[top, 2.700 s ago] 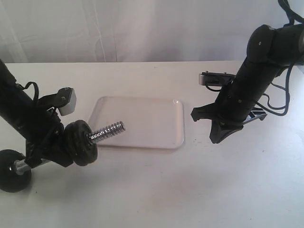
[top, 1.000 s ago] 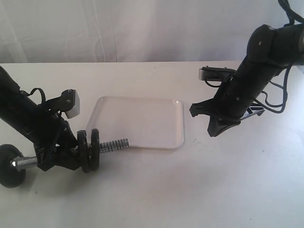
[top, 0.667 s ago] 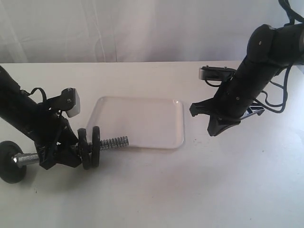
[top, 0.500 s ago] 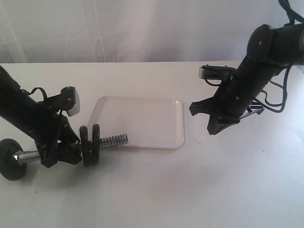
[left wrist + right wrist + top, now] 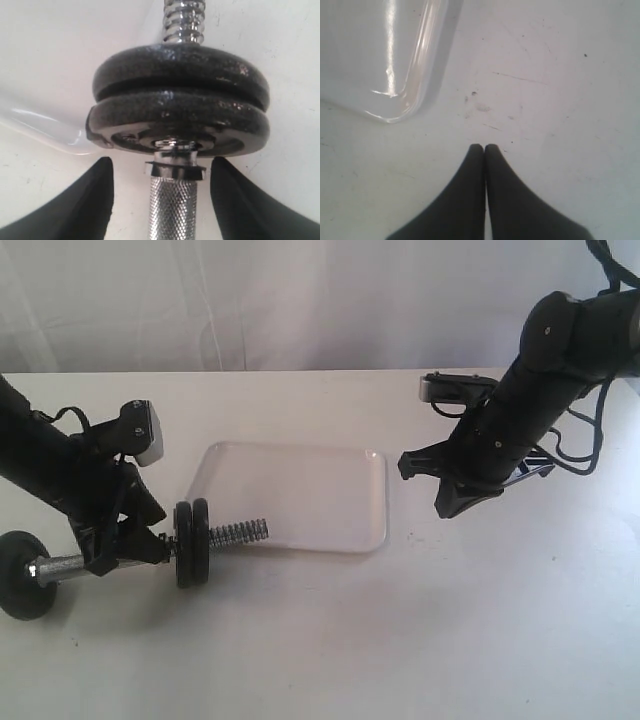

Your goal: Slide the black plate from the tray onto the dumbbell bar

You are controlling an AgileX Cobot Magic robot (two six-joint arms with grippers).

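Black plate [image 5: 192, 542] on dumbbell bar [image 5: 238, 534], near tray [image 5: 310, 490].

Robot lab, I'd say: plain white worktop [image 5: 330, 650], white curtain backdrop [image 5: 300, 300], my cabled left arm [image 5: 45, 465] & right arm [image 5: 545, 380].

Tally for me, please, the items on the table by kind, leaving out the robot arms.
Black plates: 3
Dumbbell bar: 1
Tray: 1
Total: 5
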